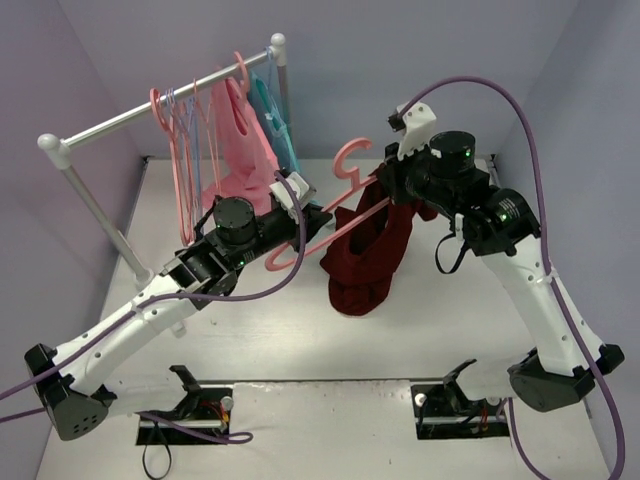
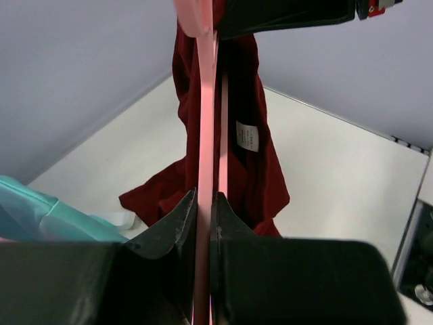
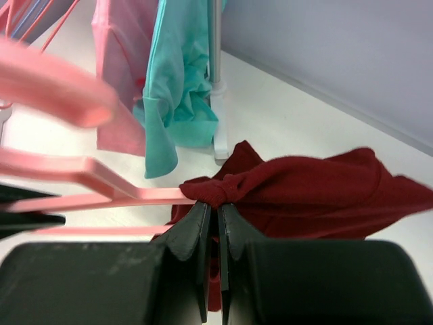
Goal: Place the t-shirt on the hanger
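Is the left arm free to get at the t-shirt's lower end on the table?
Probably not: the left gripper is shut on the hanger and must let go first; nothing else blocks the t-shirt.

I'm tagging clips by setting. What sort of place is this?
Likely a robot lab cell, not a home: bare lavender walls, a white table, and a small clothes rack set up on it.

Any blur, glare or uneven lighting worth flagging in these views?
Top external: sharp and evenly lit, no glare. Left wrist: hanger softens close to the lens, t-shirt behind is sharp. Right wrist: hanger's upper-left part is heavily blurred, t-shirt in focus.
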Robot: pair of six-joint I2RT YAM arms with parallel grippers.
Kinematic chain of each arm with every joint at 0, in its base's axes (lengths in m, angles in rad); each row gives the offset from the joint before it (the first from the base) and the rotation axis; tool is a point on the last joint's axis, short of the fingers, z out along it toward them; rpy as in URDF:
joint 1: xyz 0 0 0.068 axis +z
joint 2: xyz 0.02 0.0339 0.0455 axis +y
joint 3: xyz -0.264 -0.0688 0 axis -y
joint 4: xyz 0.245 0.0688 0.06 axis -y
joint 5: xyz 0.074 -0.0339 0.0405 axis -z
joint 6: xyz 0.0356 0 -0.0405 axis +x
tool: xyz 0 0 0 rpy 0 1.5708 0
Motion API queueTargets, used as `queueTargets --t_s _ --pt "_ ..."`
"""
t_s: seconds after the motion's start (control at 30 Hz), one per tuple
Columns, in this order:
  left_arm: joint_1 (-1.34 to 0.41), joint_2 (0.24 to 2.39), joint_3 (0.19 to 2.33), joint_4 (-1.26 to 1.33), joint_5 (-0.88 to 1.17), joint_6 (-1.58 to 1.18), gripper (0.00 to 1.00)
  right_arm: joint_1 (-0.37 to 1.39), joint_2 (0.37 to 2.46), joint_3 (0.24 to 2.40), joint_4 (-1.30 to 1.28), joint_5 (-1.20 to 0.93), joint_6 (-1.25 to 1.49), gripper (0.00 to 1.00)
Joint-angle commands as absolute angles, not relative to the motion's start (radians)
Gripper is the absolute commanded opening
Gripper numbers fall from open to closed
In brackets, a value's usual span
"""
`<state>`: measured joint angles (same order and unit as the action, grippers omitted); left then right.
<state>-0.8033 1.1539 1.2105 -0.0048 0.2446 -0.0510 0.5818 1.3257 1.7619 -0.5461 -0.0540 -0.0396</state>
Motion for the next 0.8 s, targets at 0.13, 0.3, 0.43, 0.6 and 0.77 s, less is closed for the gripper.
queueTargets --t_s 0.13,0.3,0.43,0.6,0.77 --pt "-0.949 1.147 1.179 0.254 -0.005 -0.049 0.0 0.599 1.322 1.788 -0.486 0.046 0.122 0.0" --pt "-1.018 1.152 1.126 0.34 -0.202 -0.074 0.0 0.6 1.321 1.833 -0.485 0.12 0.194 0.0" --pt "-1.033 1.179 1.145 0.365 -0.243 -0.095 0.0 0.6 1.344 1.897 -0.485 0.133 0.209 0.0" --pt "-1.06 1.202 1.152 0.427 -0.341 -0.097 0.0 0.6 1.367 1.908 -0.486 0.141 0.267 0.0" --pt "-1.07 1.243 1.169 0.469 -0.308 -0.106 0.0 0.62 1.387 1.88 -0.483 0.149 0.336 0.0"
